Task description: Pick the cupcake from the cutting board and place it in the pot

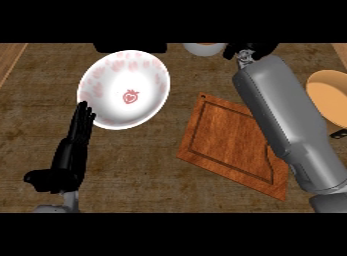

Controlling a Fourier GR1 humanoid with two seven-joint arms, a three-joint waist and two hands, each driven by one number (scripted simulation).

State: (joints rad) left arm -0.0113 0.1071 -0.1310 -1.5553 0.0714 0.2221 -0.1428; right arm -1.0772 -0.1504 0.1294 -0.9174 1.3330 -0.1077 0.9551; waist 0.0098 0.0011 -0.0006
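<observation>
The wooden cutting board (pixel 231 142) lies tilted in the middle of the counter, and no cupcake shows on it. The orange pot (pixel 337 100) stands at the right edge, partly behind my right forearm (pixel 287 120). That forearm crosses the board's right side and reaches to the far edge. Only a small part of my right hand (pixel 247 50) shows there, next to a white rounded object (pixel 203 48). Whether the hand holds anything is hidden. My left hand (pixel 74 145) rests open at the left, fingers up, beside the plate.
A white plate (pixel 124 90) with pink strawberry marks sits left of the board, touching my left fingertips in the view. A dark object (pixel 129 47) lies at the far edge behind it. Wooden strips border the counter at both sides.
</observation>
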